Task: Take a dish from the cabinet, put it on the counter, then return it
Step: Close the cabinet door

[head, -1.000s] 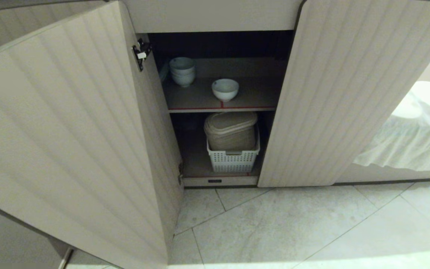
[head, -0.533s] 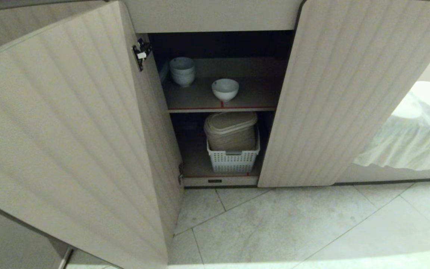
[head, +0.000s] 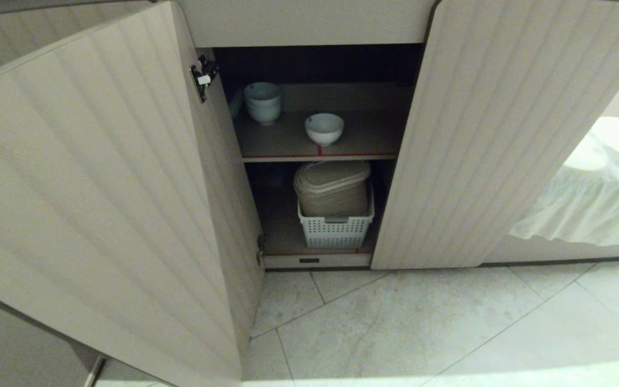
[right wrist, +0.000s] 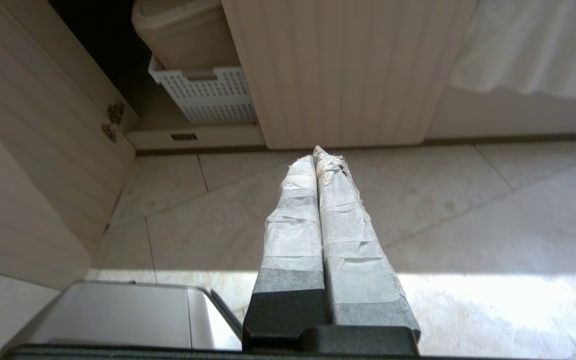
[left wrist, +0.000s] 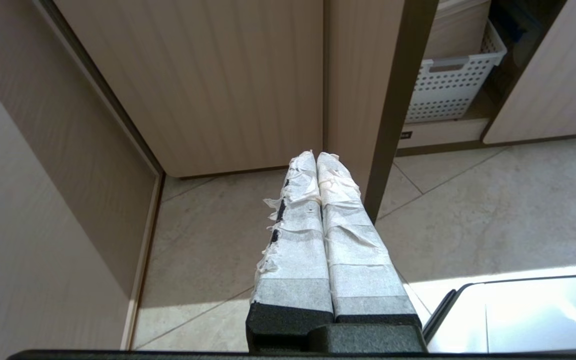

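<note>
The cabinet [head: 503, 134] stands with only the left ribbed beige door swung open. On its upper red-edged shelf [head: 374, 142] sits the dish [head: 324, 128], a small white bowl, upright and alone near the shelf's front. Neither arm shows in the head view. My left gripper [left wrist: 316, 156] is shut and empty, low over the floor tiles beside the left door's edge. Over the tiles before the right door, my right gripper [right wrist: 316, 156] is shut with nothing in it. The counter is out of view.
A stack of white bowls [head: 262, 102] stands at the shelf's back left. Below, a white perforated basket [head: 335, 228] holds a beige lidded bin [head: 332, 188]. White cloth [head: 594, 188] hangs at the right. The open left door [head: 100, 188] reaches far out over the floor.
The head view shows nothing moved; the dish and both doors stand as before.
</note>
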